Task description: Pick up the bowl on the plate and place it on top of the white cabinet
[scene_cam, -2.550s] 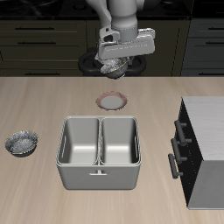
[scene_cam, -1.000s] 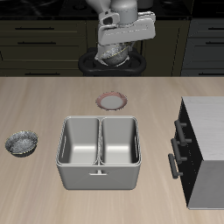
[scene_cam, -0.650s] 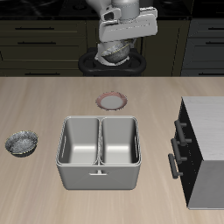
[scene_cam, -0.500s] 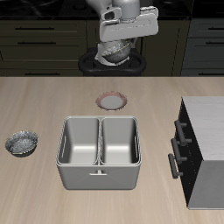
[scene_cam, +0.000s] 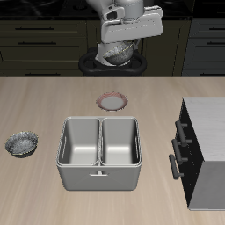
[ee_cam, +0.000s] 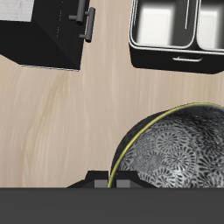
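Observation:
My gripper (scene_cam: 118,53) is shut on the speckled grey bowl (scene_cam: 116,54) and holds it high above the table's back, over the bare plate (scene_cam: 113,102) with its reddish-pink rim. In the wrist view the bowl (ee_cam: 179,153) fills much of the frame, with its yellowish rim showing; the fingers show at the bottom edge. The white cabinet (scene_cam: 209,132) stands beside the table's front, with a light top, dark front and black handles; it also shows in the wrist view (ee_cam: 39,31). A second speckled bowl (scene_cam: 22,142) sits on the table at the opposite side.
A grey two-compartment metal tub (scene_cam: 97,154) stands in the middle near the front edge, between the cabinet and the second bowl; it also shows in the wrist view (ee_cam: 179,31). Dark kitchen cabinets line the back.
The gripper has risen with the bowl and shifted slightly toward the cabinet's side. The plate, tub and second bowl have not moved.

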